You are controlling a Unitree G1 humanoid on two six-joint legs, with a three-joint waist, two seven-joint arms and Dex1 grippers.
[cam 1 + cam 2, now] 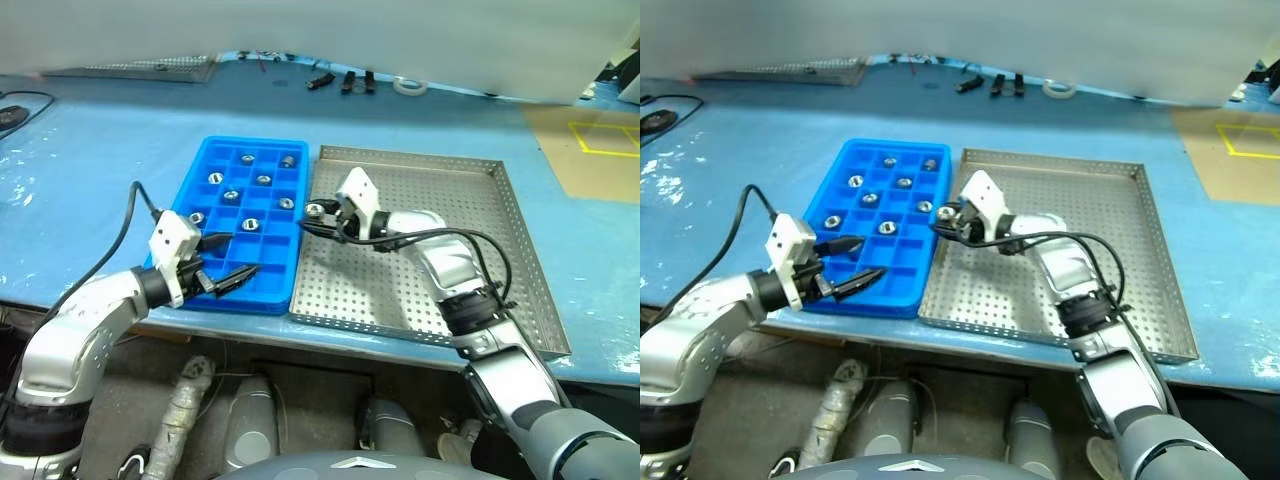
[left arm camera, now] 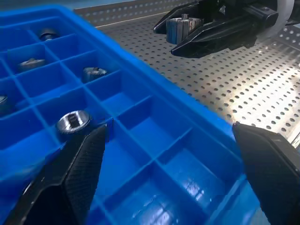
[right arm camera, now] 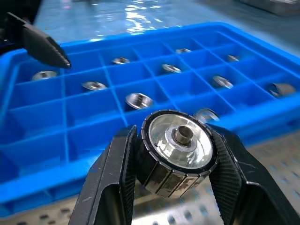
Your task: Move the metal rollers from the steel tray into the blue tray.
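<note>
Ten metal rollers [image 1: 263, 180] sit in separate compartments of the blue tray [image 1: 219, 291], one per cell, mostly in its far and middle rows; near rows hold two. One more roller [image 3: 177, 152] is clamped between my right gripper [image 1: 316, 212] fingers [image 3: 115, 178], shiny face toward the wrist camera, ribbed side showing. That gripper hangs over the steel tray [image 1: 520, 240] at its left edge, just beside the blue tray's right wall, roller off the surface. Steel tray floor is bare perforated sheet where visible. My left gripper [image 1: 228, 257] has its two black fingers [image 2: 75, 173] spread wide, holding nothing, poised over the blue tray's near left corner, tips pointing toward the right gripper. Both trays lie side by side, touching, on the blue table [image 1: 90, 180], blue one on the left.
</note>
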